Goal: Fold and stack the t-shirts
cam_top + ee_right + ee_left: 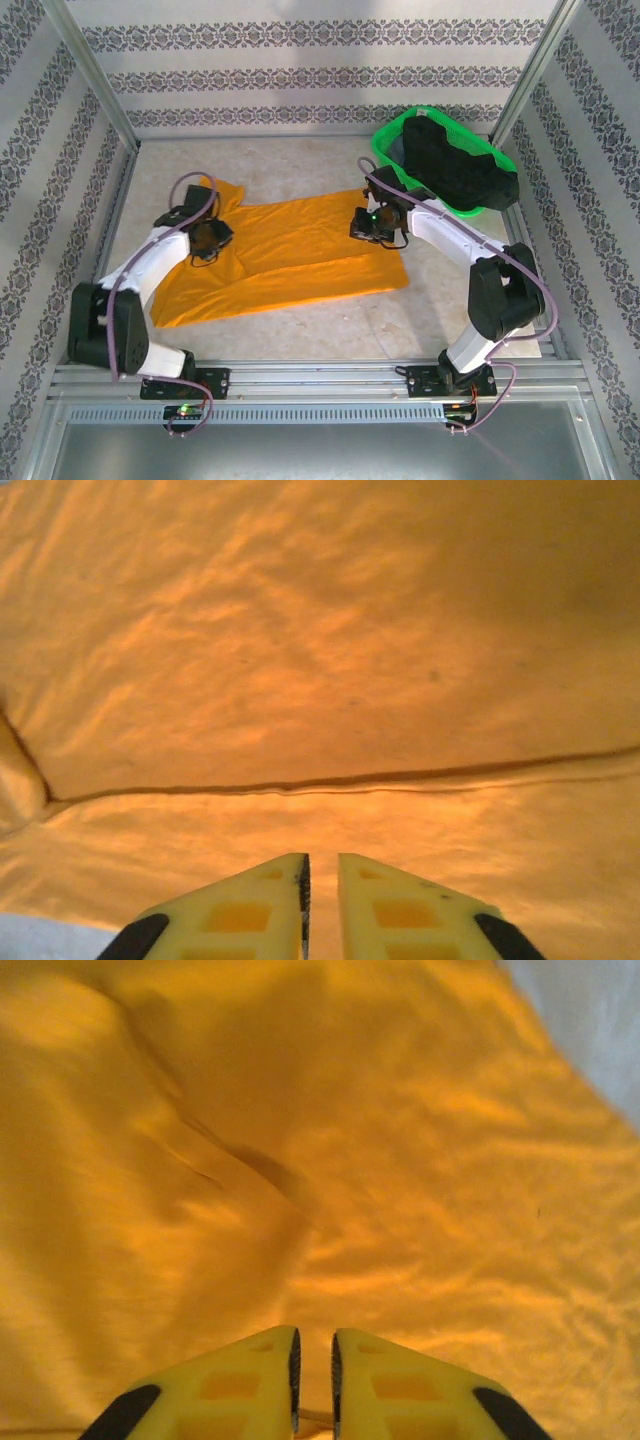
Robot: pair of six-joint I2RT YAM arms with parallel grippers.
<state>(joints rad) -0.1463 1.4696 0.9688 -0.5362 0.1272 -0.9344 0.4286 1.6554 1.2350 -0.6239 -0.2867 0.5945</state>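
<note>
Orange t-shirt [290,250] spread flat, centre of table. Black t-shirt [460,170] inside green basket [379,148], far right. Left gripper [314,1335] above the orange t-shirt's left part, right gripper [322,858] above its right; jaws narrow on both. Cannot tell whether cloth is pinched.
</note>
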